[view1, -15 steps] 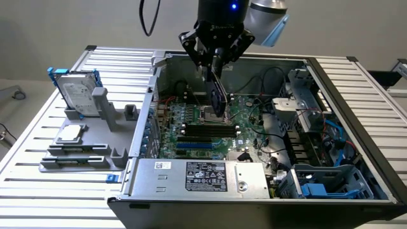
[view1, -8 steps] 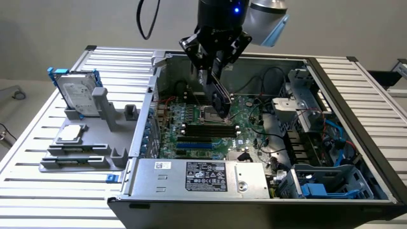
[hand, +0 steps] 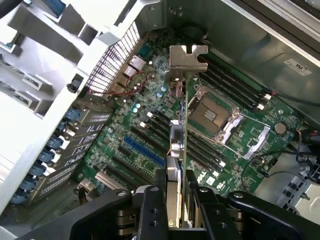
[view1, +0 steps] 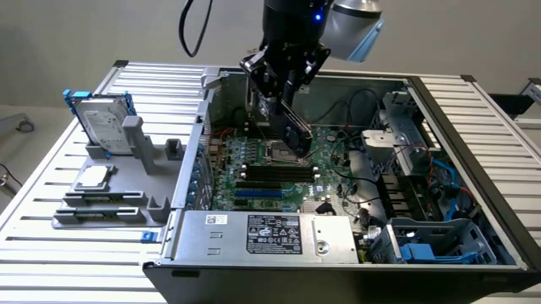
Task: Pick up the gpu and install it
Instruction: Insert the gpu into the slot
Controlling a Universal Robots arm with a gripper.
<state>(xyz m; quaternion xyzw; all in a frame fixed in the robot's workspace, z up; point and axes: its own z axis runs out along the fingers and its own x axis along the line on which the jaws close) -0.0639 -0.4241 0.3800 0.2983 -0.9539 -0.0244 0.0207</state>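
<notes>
Pickup done, install pending: the gripper [view1: 283, 88], pinching the gpu [view1: 292, 130] on both faces, holds it on edge inside the open case [view1: 460, 136], above the board [view1: 253, 183] toward its 12 o'clock, not yet seated in a slot.

Nothing can be read with certainty: the black label [view1: 275, 235] on the power supply [view1: 335, 240] carries white print and small marks, all too fine to make out; a white barcode sticker [view1: 222, 219] sits just beside it; the pale label [view1: 103, 133] on the hard drive [view1: 114, 109] and a white sticker [hand: 295, 65] on the case [hand: 240, 25] are illegible too.
</notes>
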